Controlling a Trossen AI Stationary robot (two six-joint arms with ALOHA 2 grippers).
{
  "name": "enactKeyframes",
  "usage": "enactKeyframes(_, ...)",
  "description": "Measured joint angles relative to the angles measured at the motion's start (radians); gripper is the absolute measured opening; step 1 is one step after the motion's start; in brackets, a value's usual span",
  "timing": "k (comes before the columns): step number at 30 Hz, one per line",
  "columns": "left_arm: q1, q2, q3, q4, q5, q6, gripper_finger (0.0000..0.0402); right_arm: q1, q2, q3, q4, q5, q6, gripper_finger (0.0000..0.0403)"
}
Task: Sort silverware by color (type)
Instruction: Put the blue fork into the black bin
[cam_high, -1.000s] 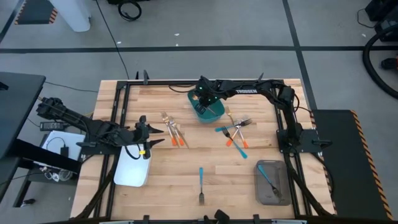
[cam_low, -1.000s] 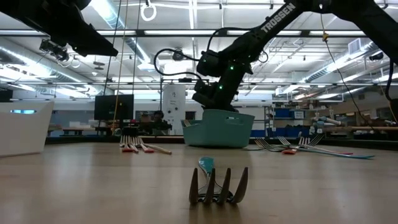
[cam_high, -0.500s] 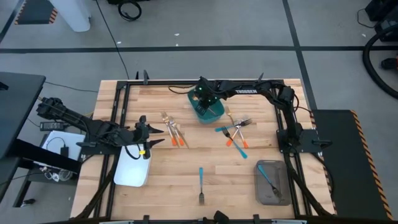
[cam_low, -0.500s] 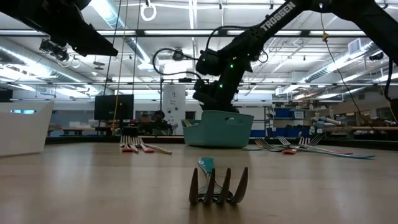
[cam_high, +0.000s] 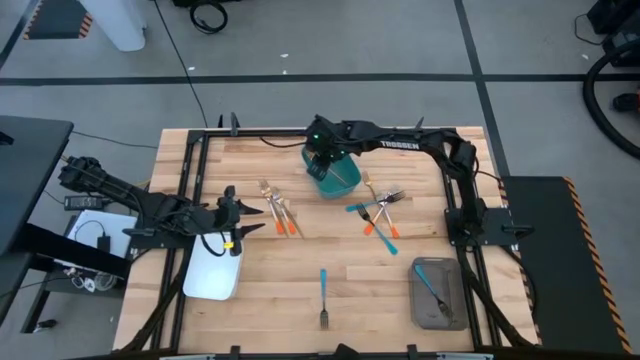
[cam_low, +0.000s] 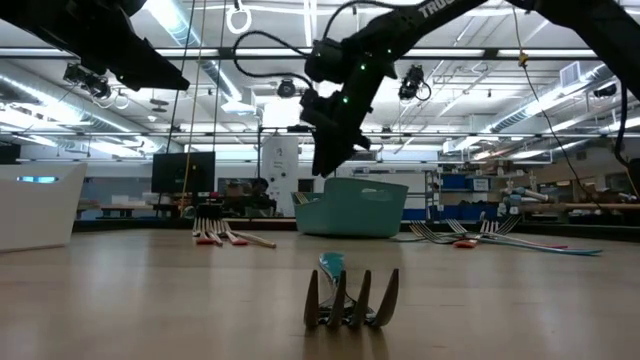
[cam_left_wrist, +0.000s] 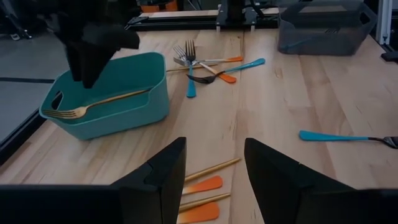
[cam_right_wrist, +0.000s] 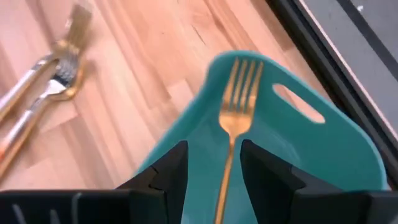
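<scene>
We take the teal bin (cam_high: 337, 176) at the table's far edge as our landmark. The right arm reaches from its post across the far side of the table, and its right gripper (cam_high: 320, 158) hangs above the bin's left rim, clear of the bin in the low view; its fingers (cam_right_wrist: 168, 171) stand apart with nothing between them. Inside the bin lies one gold fork (cam_right_wrist: 231, 134), propped aslant against the rim with its tines toward the handle slot. To the right of the bin we see a crossed cluster of forks (cam_high: 378, 212) with blue and orange handles, near the bin. To the left of the bin, near it, lies a group of orange-handled and gold pieces (cam_high: 280, 214). A single blue-handled fork (cam_high: 324, 296) lies well apart from the bin, toward the near edge. The grey tray (cam_high: 437, 292), well apart to the bin's near right, holds a blue-handled utensil (cam_high: 431, 289). The left arm waits far to the left of the bin, its left gripper (cam_high: 240, 218) spread open above the white tray (cam_high: 213, 272).
</scene>
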Motion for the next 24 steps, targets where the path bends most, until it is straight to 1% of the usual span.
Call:
enactKeyframes(5, 0.000, 0.000, 0.000, -0.001, 0.015, 0.001, 0.0172, 0.030, -0.001, 0.061, -0.031, 0.001, -0.017, 0.0154)
enactKeyframes(13, 0.000, 0.000, 0.000, -0.019, 0.015, 0.001, 0.0172, 0.110, -0.001, 0.151, -0.107, 0.001, -0.036, 0.0154)
enactKeyframes(24, 0.000, 0.000, 0.000, -0.019, 0.014, -0.001, 0.0172, 0.227, -0.001, 0.176, -0.128, 0.000, -0.036, 0.0154)
